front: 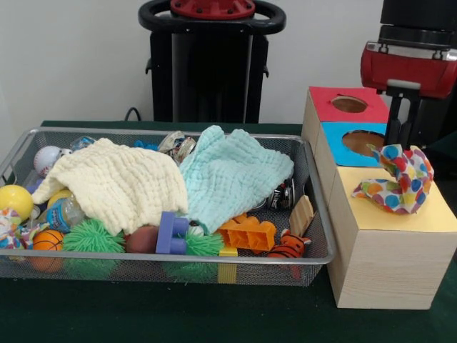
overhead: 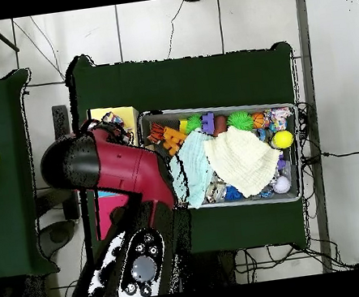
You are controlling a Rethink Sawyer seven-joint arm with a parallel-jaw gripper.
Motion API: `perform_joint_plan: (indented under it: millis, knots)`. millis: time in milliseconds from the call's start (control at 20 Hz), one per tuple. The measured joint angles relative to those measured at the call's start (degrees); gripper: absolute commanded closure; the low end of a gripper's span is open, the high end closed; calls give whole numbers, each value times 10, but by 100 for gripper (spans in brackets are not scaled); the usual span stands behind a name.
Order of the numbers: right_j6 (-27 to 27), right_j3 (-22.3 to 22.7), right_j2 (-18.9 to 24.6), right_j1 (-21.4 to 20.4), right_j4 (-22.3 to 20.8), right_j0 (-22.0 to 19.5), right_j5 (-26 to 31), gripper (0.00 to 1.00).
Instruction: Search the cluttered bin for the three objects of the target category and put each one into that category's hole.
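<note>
One polka-dot cloth [front: 400,179] lies bunched on the yellow top [front: 428,213] of the pale wooden box, with one corner raised. It covers the yellow-topped hole, which is hidden. My gripper [front: 402,141] grips the cloth's raised part. In the overhead view the cloth [overhead: 114,119] shows by the yellow top [overhead: 126,111], just past my arm. The wire mesh bin [front: 178,259] stands to the left, full of clutter. A small dotted scrap [front: 7,220] peeks out at its left end.
A cream cloth [front: 114,182] and a mint-green cloth [front: 232,175] cover much of the bin. Balls, spiky green toys, an orange block [front: 248,233] and a toy tiger [front: 289,246] lie along its front. The red-topped hole [front: 349,104] and the blue-topped hole [front: 362,141] lie behind the yellow top.
</note>
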Motion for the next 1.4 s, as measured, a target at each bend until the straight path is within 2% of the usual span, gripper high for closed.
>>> perform_joint_plan:
  millis: [700,1400]
  knots:
    - [0,0,15,27,0,0,-35,100]
    - [0,-1,20,54,0,3,-43,100]
